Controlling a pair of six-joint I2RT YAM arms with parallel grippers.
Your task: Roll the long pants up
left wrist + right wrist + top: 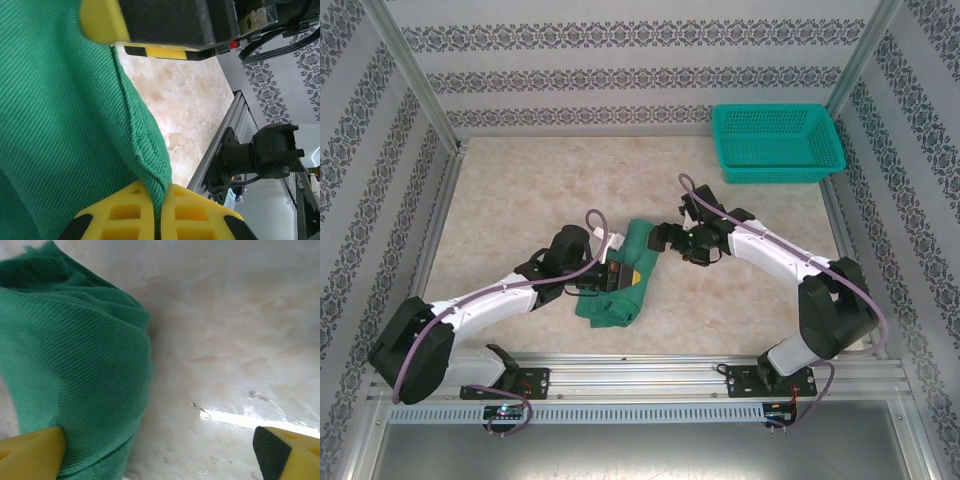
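Green pants [615, 305] sit bunched in a loose, partly folded heap mid-worktop [510, 210], between the two arms and well apart from the teal basket [775, 140] in the far right corner. Left gripper [626, 277] lies over the heap's middle. Its wrist view shows the left fingers [125, 220] clenched on a thin hemmed fold of the cloth. Right gripper [666, 240] is at the heap's far end, right fingers [30, 450] spread wide and released, one touching the cloth, nothing held. Risks as I judge them: the left pinch has only a narrow edge, so a pull could slip it free or drag one layer and undo the fold. The open right fingers could shove the bundle sideways instead of catching it. The grippers are close together and may bump if either swings in. The heap looks lumpy, so a roll started now may come out crooked. Long axis runs near-to-far, slightly tilted: near end toward the left arm's side, far end leaning right toward the right gripper. Waist versus cuffs: cannot tell.
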